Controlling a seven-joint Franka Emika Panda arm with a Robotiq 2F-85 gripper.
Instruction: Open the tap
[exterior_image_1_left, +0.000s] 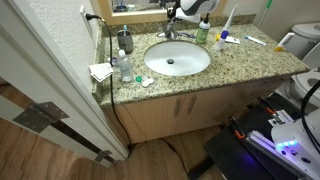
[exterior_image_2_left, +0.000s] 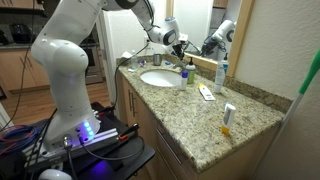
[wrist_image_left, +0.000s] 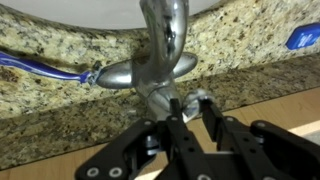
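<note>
The tap (wrist_image_left: 163, 45) is a small chrome faucet with a curved spout, standing on the granite counter behind the white basin (exterior_image_1_left: 150, 58). It also shows in both exterior views (exterior_image_1_left: 167, 35) (exterior_image_2_left: 176, 60). In the wrist view my gripper (wrist_image_left: 190, 104) is right at the tap's lever. Its black fingers are nearly together, and the chrome lever end sits between the fingertips. In the exterior views the gripper (exterior_image_1_left: 173, 20) (exterior_image_2_left: 178, 45) hangs just over the tap at the back of the basin (exterior_image_2_left: 143, 77).
A green bottle (exterior_image_1_left: 203, 30) (exterior_image_2_left: 190, 67) stands beside the tap. A dark soap dispenser (exterior_image_1_left: 125, 42) is at the counter's end. A blue toothbrush (wrist_image_left: 40, 68) lies beside the tap. Tubes (exterior_image_2_left: 228, 115) lie on the counter. The mirror and wall are close behind.
</note>
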